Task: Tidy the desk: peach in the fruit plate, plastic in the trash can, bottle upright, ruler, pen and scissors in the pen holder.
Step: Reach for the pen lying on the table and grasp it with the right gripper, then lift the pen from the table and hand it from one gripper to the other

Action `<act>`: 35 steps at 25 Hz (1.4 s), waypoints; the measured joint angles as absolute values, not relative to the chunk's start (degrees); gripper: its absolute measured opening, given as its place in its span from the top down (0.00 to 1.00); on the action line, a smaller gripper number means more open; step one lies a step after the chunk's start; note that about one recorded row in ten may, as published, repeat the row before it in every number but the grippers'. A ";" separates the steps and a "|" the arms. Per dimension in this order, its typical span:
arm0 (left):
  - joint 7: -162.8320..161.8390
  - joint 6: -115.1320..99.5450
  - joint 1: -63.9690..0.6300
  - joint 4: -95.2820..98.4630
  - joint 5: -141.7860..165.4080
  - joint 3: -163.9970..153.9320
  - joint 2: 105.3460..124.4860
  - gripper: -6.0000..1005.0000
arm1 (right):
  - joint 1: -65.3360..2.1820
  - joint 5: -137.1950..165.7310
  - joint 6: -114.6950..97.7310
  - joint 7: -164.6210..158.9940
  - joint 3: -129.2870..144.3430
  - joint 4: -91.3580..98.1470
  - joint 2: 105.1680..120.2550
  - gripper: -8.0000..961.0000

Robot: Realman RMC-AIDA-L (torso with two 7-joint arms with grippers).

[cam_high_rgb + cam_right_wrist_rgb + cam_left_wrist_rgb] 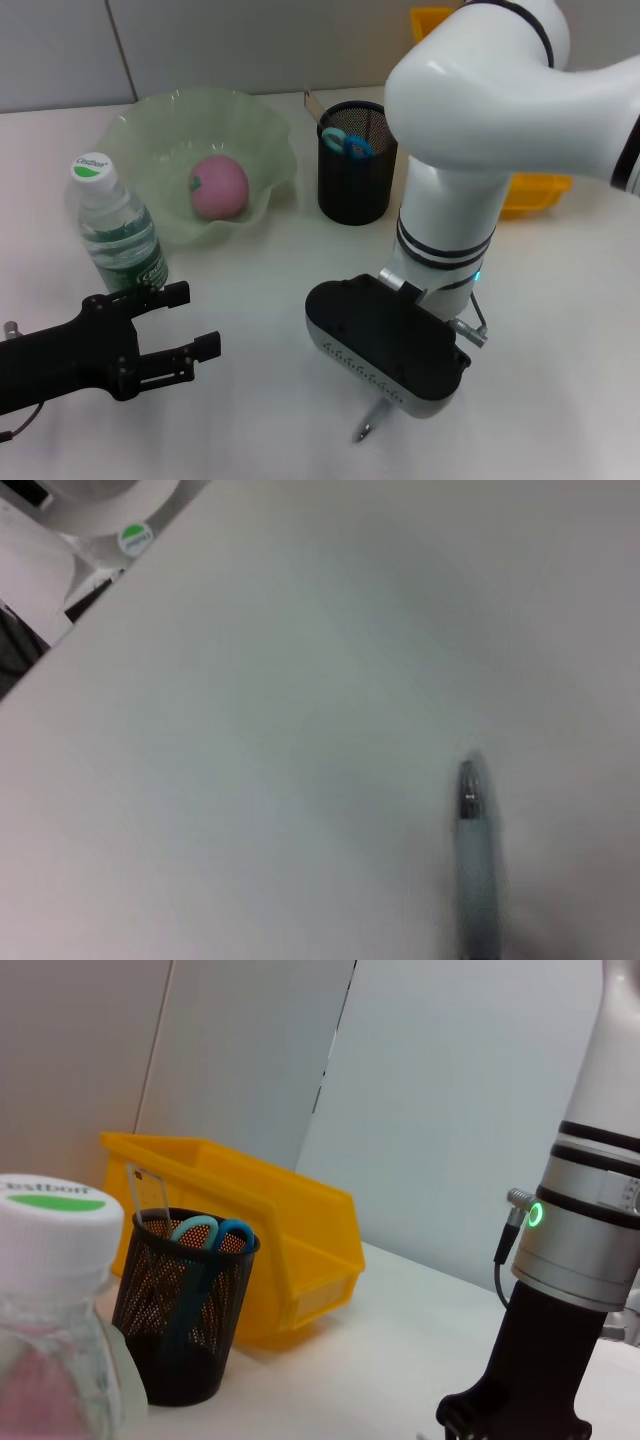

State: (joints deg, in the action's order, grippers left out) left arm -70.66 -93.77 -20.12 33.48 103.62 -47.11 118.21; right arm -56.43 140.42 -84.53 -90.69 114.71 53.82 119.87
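Observation:
The pink peach (220,187) lies in the green fruit plate (150,125). At the left the bottle (118,228) stands upright, and its white cap (55,1210) shows close in the left wrist view. Blue-handled scissors (350,145) and a ruler (312,103) stand in the black mesh pen holder (352,180). My right gripper (385,395) hangs over the near table, fingers hidden under its black body, with the pen (364,430) poking out below it. The pen (475,850) looms close in the right wrist view. My left gripper (200,320) is open beside the bottle's base. The plastic is out of view.
A yellow bin (535,195) stands behind my right arm, right of the pen holder (185,1310). The same bin (280,1250) shows in the left wrist view, with my right arm (580,1260) near it. The white table (260,290) runs between both grippers.

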 joint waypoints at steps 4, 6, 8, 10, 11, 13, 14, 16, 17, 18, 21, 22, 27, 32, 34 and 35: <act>-71.00 -93.97 -20.12 33.49 103.62 -47.11 118.21 0.17 | -56.03 140.17 -85.49 -90.00 112.63 55.34 119.82 0.80; -71.29 -94.13 -20.12 33.49 103.63 -47.09 118.19 0.17 | -55.67 140.15 -87.36 -89.98 109.49 57.46 119.64 0.84; -71.36 -94.30 -20.12 33.49 103.63 -46.90 118.14 0.17 | -55.21 140.13 -89.16 -89.88 106.06 59.41 119.52 0.85; -71.37 -94.50 -20.12 33.49 103.62 -46.68 118.14 0.17 | -54.56 140.13 -90.59 -89.55 102.29 61.00 119.39 0.86; -71.37 -94.68 -20.11 33.49 103.62 -46.59 118.14 0.17 | -54.27 140.13 -91.16 -89.46 100.58 61.54 119.36 0.86; -71.37 -95.20 -20.06 33.49 103.60 -46.44 118.16 0.17 | -53.69 140.15 -91.89 -89.46 97.36 62.32 119.34 0.86; -71.37 -95.53 -20.05 33.49 103.45 -46.38 118.17 0.17 | -53.35 140.14 -92.17 -89.47 95.56 62.64 119.35 0.86; -71.32 -96.13 -19.95 33.49 102.67 -46.33 118.18 0.17 | -52.38 139.99 -92.63 -89.70 91.57 63.30 119.37 0.86; -71.02 -96.82 -19.71 33.49 101.25 -46.32 118.16 0.17 | -51.44 139.16 -93.15 -89.97 88.73 63.67 119.40 0.86; -71.02 -96.82 -19.71 33.49 101.25 -46.32 118.16 0.17 | -51.44 139.16 -93.15 -89.97 88.73 63.67 119.40 0.86; -70.50 -98.18 -19.26 33.49 99.08 -46.31 118.12 0.17 | -49.43 137.24 -93.34 -91.39 84.98 64.15 119.32 0.86; -70.10 -99.25 -19.13 33.49 98.15 -46.31 118.14 0.17 | -47.71 136.24 -93.15 -92.35 82.86 64.75 119.30 0.86; -69.03 -100.98 -19.04 32.85 96.25 -46.32 118.34 0.17 | -43.49 132.82 -92.58 -94.02 78.28 66.40 119.31 0.86; -66.89 -101.55 -19.04 30.67 94.15 -46.32 118.35 0.18 | -37.35 124.61 -90.99 -94.46 72.69 66.23 119.32 0.86; -66.79 -101.71 -19.04 30.58 93.86 -46.32 118.34 0.18 | -36.26 123.09 -90.64 -94.46 72.43 65.90 119.33 0.86; -66.77 -101.95 -19.04 30.57 93.54 -46.32 118.36 0.17 | -35.13 121.58 -90.04 -94.45 72.31 65.60 119.33 0.86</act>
State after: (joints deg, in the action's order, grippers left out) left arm -66.77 -101.95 -19.04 30.57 93.54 -46.32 118.36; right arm -35.13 121.58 -90.04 -94.45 72.31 65.60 119.33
